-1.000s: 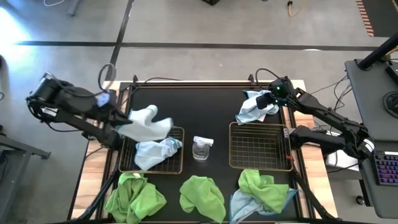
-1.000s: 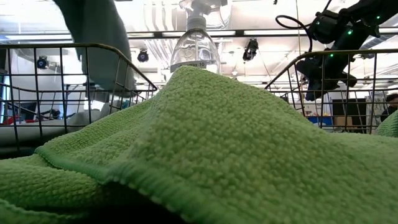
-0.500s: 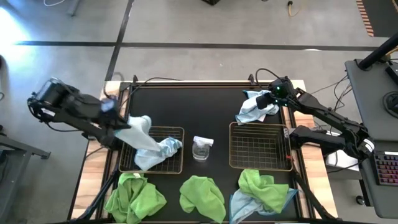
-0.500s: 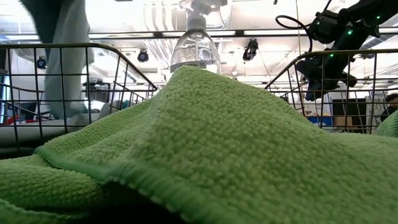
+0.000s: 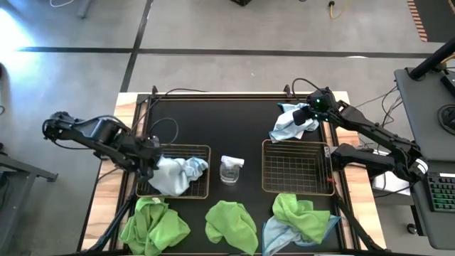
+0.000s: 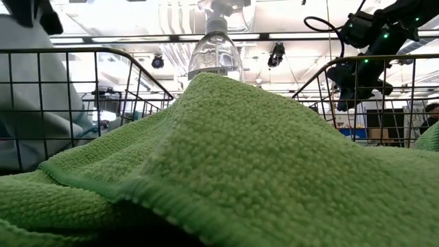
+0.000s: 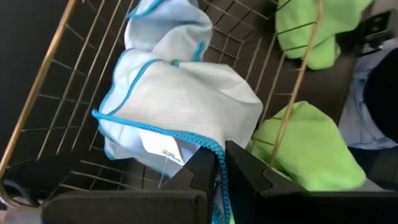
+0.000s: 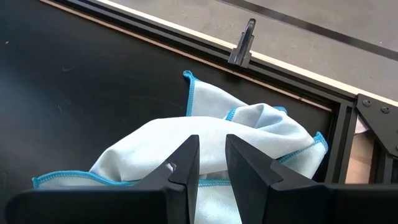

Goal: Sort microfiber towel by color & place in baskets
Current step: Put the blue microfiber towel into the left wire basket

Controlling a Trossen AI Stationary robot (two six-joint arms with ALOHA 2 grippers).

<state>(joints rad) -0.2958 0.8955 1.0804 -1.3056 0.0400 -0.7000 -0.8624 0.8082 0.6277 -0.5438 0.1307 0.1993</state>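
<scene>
The black tabletop (image 5: 234,128) carried two wire baskets and loose towels. Such cloth was surely light, soft and limp, so a pinch on a raised fold or hem seemed best. The left claw (image 5: 151,161) reached low over the left basket (image 5: 201,192), pressed together on the edge of a pale blue towel (image 7: 180,106) lying inside. The right claw (image 5: 307,117) hovered part open above another blue towel (image 8: 217,140) behind the empty right basket (image 5: 296,168). Green towels (image 5: 230,224) lay along the near edge.
</scene>
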